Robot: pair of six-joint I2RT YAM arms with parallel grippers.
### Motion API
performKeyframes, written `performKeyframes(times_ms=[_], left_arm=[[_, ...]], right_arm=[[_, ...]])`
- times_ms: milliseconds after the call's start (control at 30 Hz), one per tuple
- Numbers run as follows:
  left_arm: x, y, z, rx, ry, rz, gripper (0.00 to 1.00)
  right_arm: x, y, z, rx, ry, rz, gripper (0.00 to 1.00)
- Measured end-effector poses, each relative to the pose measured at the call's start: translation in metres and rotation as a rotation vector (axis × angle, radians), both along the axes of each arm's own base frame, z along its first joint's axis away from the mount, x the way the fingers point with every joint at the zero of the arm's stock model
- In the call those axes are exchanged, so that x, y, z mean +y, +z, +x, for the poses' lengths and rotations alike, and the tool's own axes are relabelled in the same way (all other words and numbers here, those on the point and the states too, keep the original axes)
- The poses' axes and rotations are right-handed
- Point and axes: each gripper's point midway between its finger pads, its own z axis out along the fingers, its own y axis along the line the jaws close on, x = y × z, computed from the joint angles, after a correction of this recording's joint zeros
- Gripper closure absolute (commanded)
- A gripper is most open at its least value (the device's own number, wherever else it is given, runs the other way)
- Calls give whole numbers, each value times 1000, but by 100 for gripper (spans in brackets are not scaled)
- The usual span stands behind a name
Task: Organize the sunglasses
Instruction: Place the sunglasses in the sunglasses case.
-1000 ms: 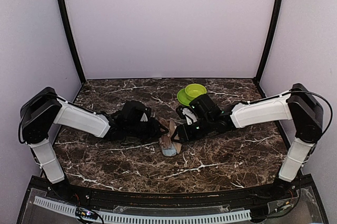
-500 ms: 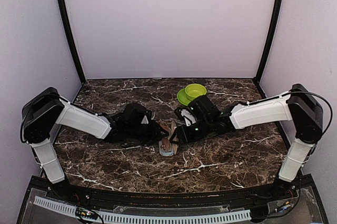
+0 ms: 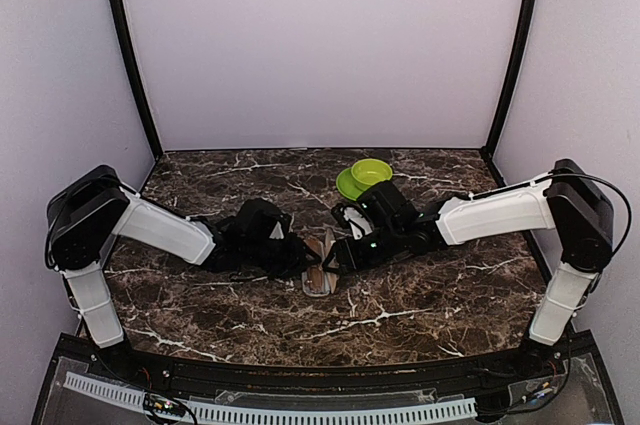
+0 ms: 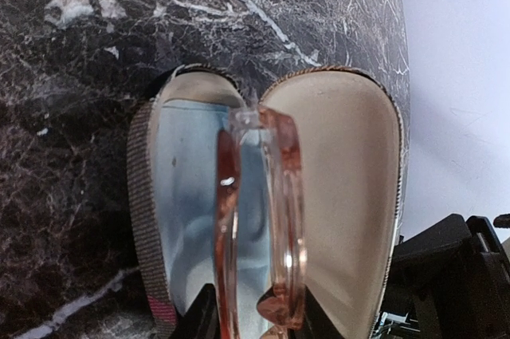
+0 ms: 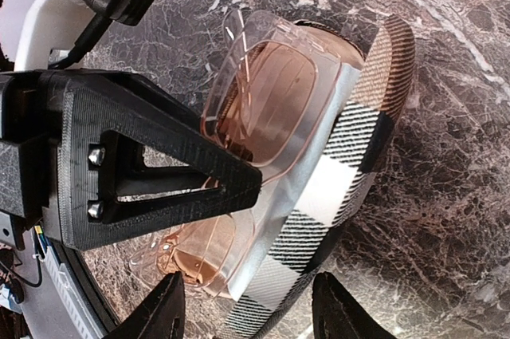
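My left arm has pushed in toward the middle since a second ago. The blue-tinted lining that showed from above is now mostly covered, because the sunglasses (image 4: 259, 219) have come over the open case (image 4: 351, 195).

My left fingers (image 5: 159, 163) are clamped on the folded sunglasses at the middle, between the lenses. I hold them edge-on, with the pink translucent frame standing over the seam between the two halves of the case. From my right wrist the lenses look partly sunk behind the case's pale wall, with the far lens still above the rim. I judge they are entering the case but not yet lying flat in it.

My right fingers (image 5: 163, 315) straddle the near end of the checked shell. They seem to pinch it so the case stays open and steady on the surface (image 3: 420, 295). The contact itself sits at the very edge of my view, so that is a judgement and not something I can see plainly.

The case is open and placed, the sunglasses are folded, and they are lined up over the lining. I still have to lower and tip them until they rest in one half, let go with my left fingers and draw them clear, then fold the other half over with my right. The lid cannot close while my left finger lies across the opening.

The green bowl (image 3: 368, 173) sits behind my right arm, apart from the case, and I see no part for it in this step.
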Motion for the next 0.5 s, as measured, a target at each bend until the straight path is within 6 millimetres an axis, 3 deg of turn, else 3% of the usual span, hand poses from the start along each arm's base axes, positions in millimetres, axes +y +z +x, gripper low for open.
performKeyframes(times_ms=[500], left_arm=[[-1,-5,-3,14,-27,2,63]], right_arm=[[0,0,0,0,0,-1,45]])
